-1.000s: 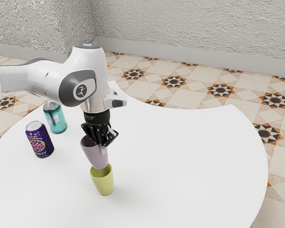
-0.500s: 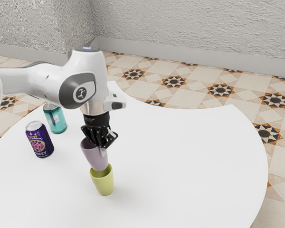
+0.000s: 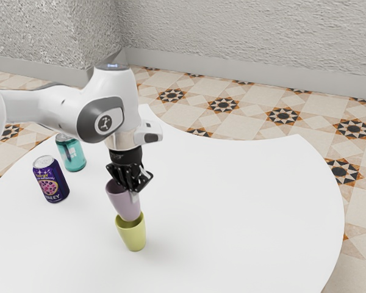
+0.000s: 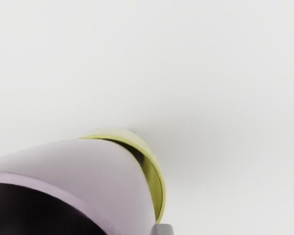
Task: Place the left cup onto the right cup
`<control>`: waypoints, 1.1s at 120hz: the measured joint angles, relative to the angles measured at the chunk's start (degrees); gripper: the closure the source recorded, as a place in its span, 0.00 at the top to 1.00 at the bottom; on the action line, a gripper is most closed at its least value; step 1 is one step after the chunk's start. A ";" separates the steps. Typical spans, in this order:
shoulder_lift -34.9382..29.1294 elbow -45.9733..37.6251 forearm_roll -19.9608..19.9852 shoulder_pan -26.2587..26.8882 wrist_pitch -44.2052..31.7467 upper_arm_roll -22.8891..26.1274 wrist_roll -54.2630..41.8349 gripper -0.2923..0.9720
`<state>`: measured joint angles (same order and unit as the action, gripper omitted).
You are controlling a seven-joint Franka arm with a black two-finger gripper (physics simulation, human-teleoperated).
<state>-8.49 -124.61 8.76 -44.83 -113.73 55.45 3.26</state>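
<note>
A pale purple cup (image 3: 124,200) hangs upright from my gripper (image 3: 129,189), whose black fingers are shut on its rim on the side toward the exterior view's right. Its base sits inside the mouth of a yellow-green cup (image 3: 132,232) that stands on the white table (image 3: 244,207). In the wrist view the purple cup (image 4: 83,176) is large and blurred just under my hand, and the yellow-green cup's rim (image 4: 154,181) curves out from behind it.
A purple can (image 3: 50,179) and a teal can (image 3: 71,151) stand toward the exterior view's left of the cups. The round table's edge curves off toward the exterior view's right, with patterned floor tiles beyond it.
My hand has lowered slightly and shifted a little toward the exterior view's right, bringing the purple cup's base down into the yellow-green cup's mouth.
</note>
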 joint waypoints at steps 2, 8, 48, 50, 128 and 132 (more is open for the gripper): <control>0.09 -0.04 -0.02 0.00 -0.05 0.00 0.02 0.15; 0.25 -0.10 -0.05 0.00 -0.19 -0.01 0.08 0.15; 1.85 -0.61 -0.80 0.11 -1.21 -0.02 0.56 0.15; 1.96 -0.63 -0.83 0.12 -1.24 -0.02 0.59 0.15; 3.34 -1.28 -1.50 0.21 -1.17 0.01 1.69 0.53; 3.30 -1.28 -1.49 0.22 -1.08 -0.03 1.74 0.56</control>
<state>-5.19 -125.88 7.27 -44.61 -114.80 55.42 5.00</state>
